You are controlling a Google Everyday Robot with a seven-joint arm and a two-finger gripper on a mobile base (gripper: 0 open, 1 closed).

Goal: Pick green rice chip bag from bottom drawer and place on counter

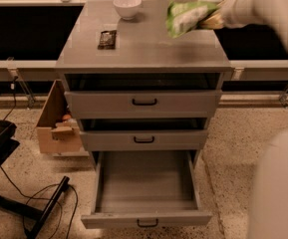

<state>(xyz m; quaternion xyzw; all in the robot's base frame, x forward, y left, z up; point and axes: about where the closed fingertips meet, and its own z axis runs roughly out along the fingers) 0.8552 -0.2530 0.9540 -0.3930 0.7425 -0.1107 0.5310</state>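
Note:
The green rice chip bag (187, 17) is held in the air over the right rear part of the counter (143, 49). My gripper (212, 20) is shut on the bag's right end, with the white arm coming in from the upper right. The bottom drawer (144, 188) is pulled fully out and its inside shows bare grey floor.
A white bowl (127, 7) stands at the counter's back centre. A dark flat packet (107, 39) lies on the counter's left half. The two upper drawers (143, 101) are slightly ajar. A cardboard box (59, 125) sits left of the cabinet, with cables and a black stand at lower left.

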